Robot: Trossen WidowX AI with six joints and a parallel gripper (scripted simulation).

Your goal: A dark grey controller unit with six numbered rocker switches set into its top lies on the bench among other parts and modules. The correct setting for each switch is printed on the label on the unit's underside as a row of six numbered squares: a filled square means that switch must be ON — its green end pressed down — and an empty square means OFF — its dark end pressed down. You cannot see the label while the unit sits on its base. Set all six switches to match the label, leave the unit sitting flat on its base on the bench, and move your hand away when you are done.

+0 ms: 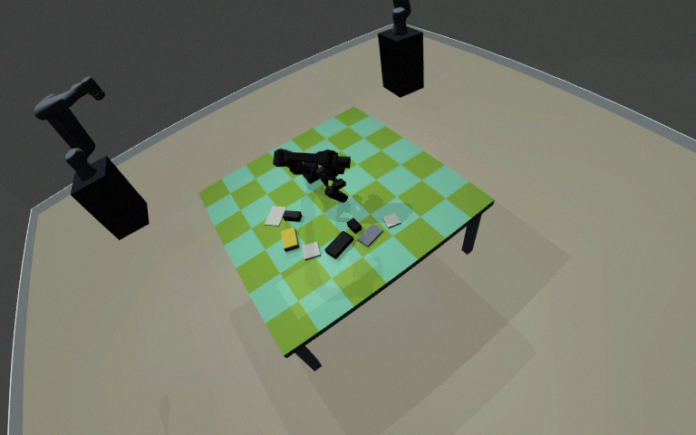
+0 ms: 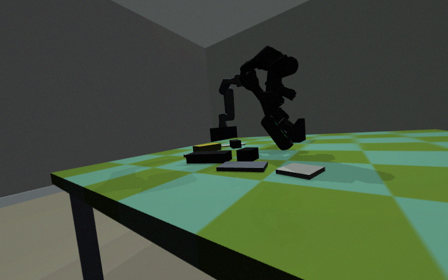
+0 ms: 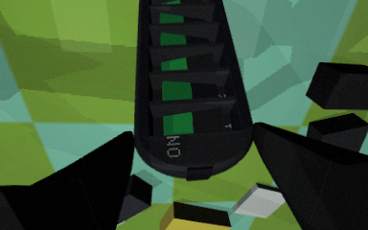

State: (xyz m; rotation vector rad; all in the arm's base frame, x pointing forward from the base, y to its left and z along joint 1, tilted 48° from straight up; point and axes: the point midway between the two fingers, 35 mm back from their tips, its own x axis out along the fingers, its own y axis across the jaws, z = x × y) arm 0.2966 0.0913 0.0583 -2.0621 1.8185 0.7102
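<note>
The dark grey controller unit (image 1: 337, 193) (image 2: 275, 133) (image 3: 206, 155) is tilted in the air above the bench. My gripper (image 2: 286, 134) (image 3: 194, 134) is shut on it, with one finger at each long side near its rounded end. Its switch face shows in the wrist view, with a row of rocker switches (image 3: 177, 90), green parts on the left and dark parts on the right. The "ON" print (image 3: 173, 147) is at the near end. The far end is cut off by the frame. Which end of each rocker is down is not clear. The underside label is hidden.
On the checkered bench (image 1: 353, 117) lie a yellow block (image 1: 289, 238) (image 2: 207, 147), a long black block (image 1: 339, 245) (image 2: 208, 157), a small black block (image 1: 353, 225) (image 2: 247, 154), a dark block (image 1: 292, 216), a grey-blue plate (image 1: 370, 235) (image 2: 242, 165) and several pale plates.
</note>
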